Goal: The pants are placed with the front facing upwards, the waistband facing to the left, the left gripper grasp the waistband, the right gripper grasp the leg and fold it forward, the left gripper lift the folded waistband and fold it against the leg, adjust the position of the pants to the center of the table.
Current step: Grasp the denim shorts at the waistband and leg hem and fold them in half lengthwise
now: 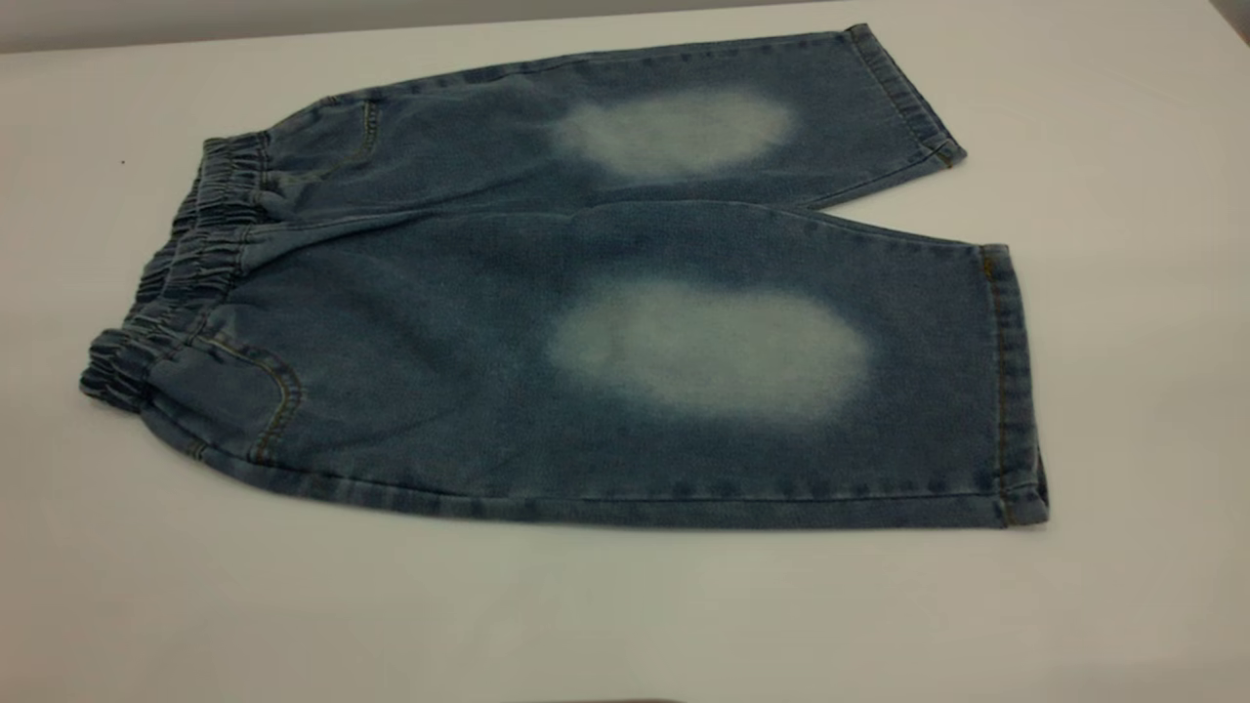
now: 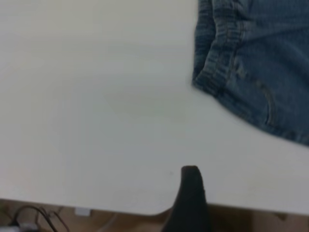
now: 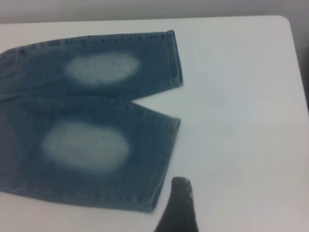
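The pants (image 1: 586,322) lie flat on the table (image 1: 1123,293), front up, with a pale faded oval on each leg. The gathered waistband (image 1: 186,264) points left. The near leg (image 1: 781,391) and the far leg (image 1: 732,127) reach to the right. Neither gripper shows in the exterior view. In the left wrist view a black part of the left gripper (image 2: 190,203) hangs over the table's edge, apart from the waistband (image 2: 215,48). In the right wrist view a black part of the right gripper (image 3: 178,208) hovers just off the near leg's hem (image 3: 166,159), not touching it.
Bare tabletop (image 1: 293,605) surrounds the pants on all sides. The left wrist view shows the table's edge (image 2: 96,208) with cables (image 2: 34,217) below it. The right wrist view shows the table's rounded far corner (image 3: 287,24).
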`<action>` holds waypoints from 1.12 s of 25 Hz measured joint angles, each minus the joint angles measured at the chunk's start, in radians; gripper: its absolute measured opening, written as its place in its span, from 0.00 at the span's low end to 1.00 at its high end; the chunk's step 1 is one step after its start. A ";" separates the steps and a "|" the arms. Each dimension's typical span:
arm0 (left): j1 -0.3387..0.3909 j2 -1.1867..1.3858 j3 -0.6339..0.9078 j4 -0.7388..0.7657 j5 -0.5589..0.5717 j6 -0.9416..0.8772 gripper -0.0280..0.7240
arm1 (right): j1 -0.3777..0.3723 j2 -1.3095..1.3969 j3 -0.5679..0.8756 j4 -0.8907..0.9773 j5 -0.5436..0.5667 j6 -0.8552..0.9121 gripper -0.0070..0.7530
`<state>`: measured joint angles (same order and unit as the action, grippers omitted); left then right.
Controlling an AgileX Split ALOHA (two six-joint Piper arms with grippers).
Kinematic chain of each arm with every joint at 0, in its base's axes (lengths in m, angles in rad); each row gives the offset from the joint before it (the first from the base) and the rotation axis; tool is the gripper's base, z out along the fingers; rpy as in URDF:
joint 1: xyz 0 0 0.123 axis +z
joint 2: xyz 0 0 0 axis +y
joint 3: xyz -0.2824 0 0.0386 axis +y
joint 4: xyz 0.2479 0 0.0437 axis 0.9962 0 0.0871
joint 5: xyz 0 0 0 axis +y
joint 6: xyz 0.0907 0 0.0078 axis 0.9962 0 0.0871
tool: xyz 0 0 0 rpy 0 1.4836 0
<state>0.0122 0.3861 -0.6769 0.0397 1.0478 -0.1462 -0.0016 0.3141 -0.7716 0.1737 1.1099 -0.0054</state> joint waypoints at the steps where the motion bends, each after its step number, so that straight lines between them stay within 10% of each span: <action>1: 0.000 0.066 -0.016 -0.001 -0.027 -0.012 0.75 | 0.000 0.054 -0.023 0.000 -0.010 -0.017 0.72; 28: 0.000 1.175 -0.120 -0.122 -0.542 -0.046 0.75 | 0.000 0.508 -0.068 0.201 -0.172 -0.279 0.72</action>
<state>0.0122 1.5613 -0.7968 -0.0824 0.5057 -0.1926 -0.0016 0.8217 -0.8396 0.3748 0.9380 -0.2840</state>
